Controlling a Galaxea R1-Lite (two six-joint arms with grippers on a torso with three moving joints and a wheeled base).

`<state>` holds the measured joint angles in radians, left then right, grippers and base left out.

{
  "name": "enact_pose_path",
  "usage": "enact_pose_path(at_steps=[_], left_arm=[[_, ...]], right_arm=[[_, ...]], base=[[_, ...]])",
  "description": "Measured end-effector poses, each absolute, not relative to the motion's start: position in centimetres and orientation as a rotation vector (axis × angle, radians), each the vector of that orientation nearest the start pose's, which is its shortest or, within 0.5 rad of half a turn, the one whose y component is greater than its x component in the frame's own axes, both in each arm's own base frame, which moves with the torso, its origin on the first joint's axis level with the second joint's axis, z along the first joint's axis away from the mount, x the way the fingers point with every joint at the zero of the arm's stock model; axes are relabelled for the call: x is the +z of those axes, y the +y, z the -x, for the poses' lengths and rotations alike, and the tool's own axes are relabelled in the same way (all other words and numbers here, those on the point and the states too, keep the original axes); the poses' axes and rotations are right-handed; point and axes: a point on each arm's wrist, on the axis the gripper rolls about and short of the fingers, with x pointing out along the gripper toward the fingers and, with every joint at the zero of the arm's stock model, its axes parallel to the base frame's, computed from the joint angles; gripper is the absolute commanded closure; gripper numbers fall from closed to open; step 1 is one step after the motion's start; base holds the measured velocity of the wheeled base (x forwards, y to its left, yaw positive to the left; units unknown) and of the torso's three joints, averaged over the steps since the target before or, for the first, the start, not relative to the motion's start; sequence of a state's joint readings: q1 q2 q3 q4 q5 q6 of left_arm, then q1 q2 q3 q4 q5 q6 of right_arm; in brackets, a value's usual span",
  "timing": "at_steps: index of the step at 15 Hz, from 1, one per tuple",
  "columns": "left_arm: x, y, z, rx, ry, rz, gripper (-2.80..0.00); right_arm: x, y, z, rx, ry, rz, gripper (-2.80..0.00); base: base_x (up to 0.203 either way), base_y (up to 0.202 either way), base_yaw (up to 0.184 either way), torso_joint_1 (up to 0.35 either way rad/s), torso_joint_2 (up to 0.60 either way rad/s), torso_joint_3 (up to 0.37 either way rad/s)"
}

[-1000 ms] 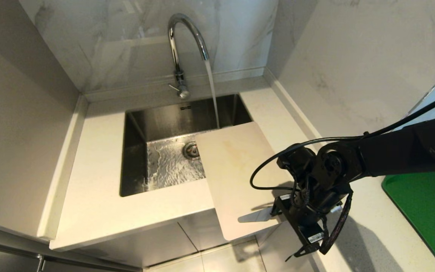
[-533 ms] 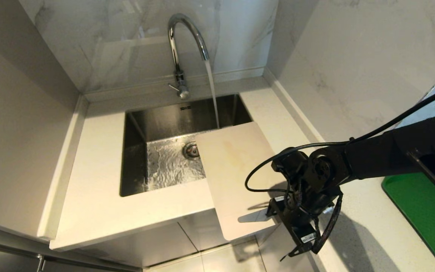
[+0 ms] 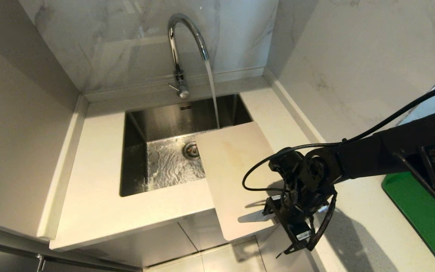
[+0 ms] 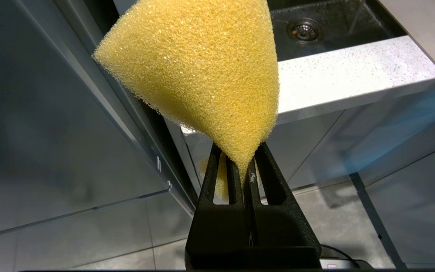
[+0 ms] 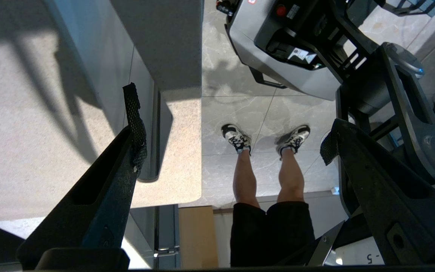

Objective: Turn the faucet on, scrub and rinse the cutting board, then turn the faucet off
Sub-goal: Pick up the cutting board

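Both grippers busy: left gripper (image 4: 244, 172) pinching sponge (image 4: 198, 71) (yellow), right gripper (image 5: 232, 124) agape.

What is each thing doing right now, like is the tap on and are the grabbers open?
Shiny chrome gooseneck faucet: on, water streaming into the sink.
Steel sink: wet, water rippling round the drain.
Cream-white plastic cutting board: flat, bridging sink corner and counter, overhanging the front edge.
Yellow sponge: pinched, off the board.
Left gripper: shut on the sponge.
Right gripper: open, empty.
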<state>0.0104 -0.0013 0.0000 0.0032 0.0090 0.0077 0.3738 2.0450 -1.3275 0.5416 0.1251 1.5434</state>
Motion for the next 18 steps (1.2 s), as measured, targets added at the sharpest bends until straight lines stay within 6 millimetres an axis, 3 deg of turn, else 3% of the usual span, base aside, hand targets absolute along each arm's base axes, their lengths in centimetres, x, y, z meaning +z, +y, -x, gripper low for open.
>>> enact_pose_path(at_steps=[18], left_arm=[[7.5,0.0,2.3,0.027,0.002,-0.008,0.0]], right_arm=[[7.8,13.6,-34.2,-0.663,1.31,-1.089,-2.8]], base=[[0.0,0.0,0.0,0.0,0.0,0.0]])
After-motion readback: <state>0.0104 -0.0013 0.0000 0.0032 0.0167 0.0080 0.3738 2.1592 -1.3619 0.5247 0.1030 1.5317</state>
